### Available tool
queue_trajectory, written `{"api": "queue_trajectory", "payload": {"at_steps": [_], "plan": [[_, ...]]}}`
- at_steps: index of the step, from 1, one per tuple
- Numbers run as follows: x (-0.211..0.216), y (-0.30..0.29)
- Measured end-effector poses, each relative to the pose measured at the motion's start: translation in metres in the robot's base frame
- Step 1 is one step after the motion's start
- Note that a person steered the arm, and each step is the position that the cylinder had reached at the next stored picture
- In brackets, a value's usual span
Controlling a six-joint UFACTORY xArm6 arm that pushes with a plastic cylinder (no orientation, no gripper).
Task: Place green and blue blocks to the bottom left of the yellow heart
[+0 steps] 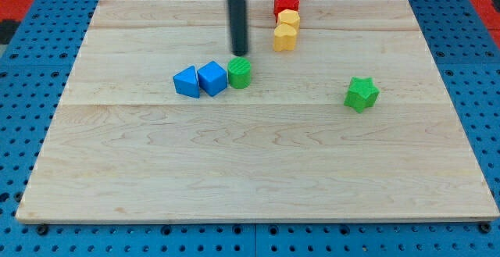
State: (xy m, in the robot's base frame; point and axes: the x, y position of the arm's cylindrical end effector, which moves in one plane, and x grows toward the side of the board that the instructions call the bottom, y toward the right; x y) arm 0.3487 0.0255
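Take the yellow heart [284, 38] as your landmark: your rod carries no pincer, so there is nothing to open or close, and my tip [238, 53] is moving fast just above the green cylinder [240, 73], to the heart's lower left. Touching that cylinder on its left sit 2 blue blocks, a cube [212, 78] and a triangular one [187, 81]. The green star [361, 93] lies well apart, down-right of the heart; gathering it looks like your next job. No containers appear.

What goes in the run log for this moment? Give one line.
my tip just above green cylinder | blue blocks touching its left | green star apart, right | yellow heart upper right
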Motion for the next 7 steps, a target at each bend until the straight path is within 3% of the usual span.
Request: {"api": "queue_trajectory", "payload": {"at_steps": [2, 3, 4, 5, 6, 7], "plan": [[0.043, 0.203], [0.074, 0.164], [0.062, 0.036], [0.061, 0.055], [0.079, 0.130], [0.115, 0.088]]}}
